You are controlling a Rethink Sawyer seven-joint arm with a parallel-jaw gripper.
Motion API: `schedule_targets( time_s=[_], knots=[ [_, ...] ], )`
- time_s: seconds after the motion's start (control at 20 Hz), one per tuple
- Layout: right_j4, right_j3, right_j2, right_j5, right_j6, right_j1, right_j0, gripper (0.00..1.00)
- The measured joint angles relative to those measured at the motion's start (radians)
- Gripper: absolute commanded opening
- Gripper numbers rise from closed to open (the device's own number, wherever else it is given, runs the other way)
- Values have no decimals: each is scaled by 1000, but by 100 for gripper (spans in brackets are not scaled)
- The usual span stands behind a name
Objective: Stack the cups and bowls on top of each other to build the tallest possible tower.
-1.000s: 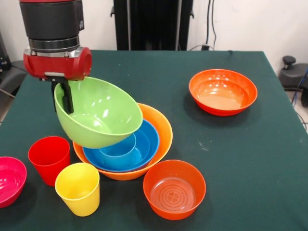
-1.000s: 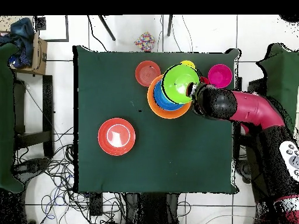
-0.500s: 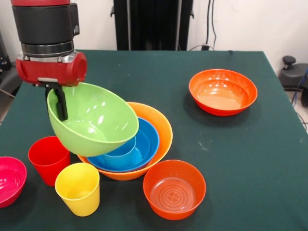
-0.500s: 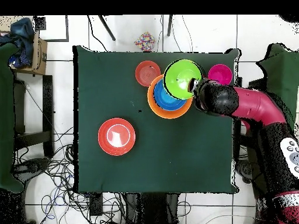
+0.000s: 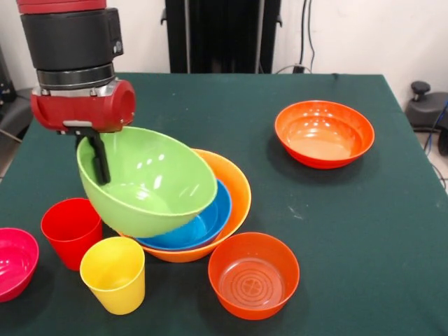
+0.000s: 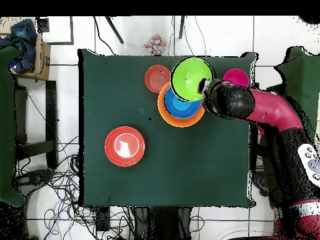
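Two views to go through, front first. My gripper (image 5: 96,157) has its jaws clamped on the rim of the lime green bowl (image 5: 150,183), one finger showing dark inside the bowl's wall. The bowl hangs tilted from that pinch, its mouth turned up and toward the camera, its lower side over the blue bowl (image 5: 203,222), which sits nested in the pale orange bowl (image 5: 236,190). Whether green touches blue I cannot tell. Below the jaws stand the red cup (image 5: 71,232) and the yellow cup (image 5: 113,274), side by side; the magenta bowl (image 5: 14,262) lies beyond them at the picture's edge. One red-orange bowl (image 5: 253,275) rests just beside the pale orange one, another (image 5: 324,133) well apart.

Overhead, the gripper (image 6: 205,89) meets the green bowl (image 6: 190,78) at its rim, the bowl overlapping the blue bowl (image 6: 181,106) and the orange rim (image 6: 167,117). The table (image 6: 187,169) is dark green.
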Motion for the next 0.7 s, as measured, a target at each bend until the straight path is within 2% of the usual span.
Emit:
schedule_targets(
  time_s=[0.25,0.7],
  knots=[
    [52,1,66,0,0,16,-21,0],
    [68,4,165,-3,0,53,-52,0]
  ],
)
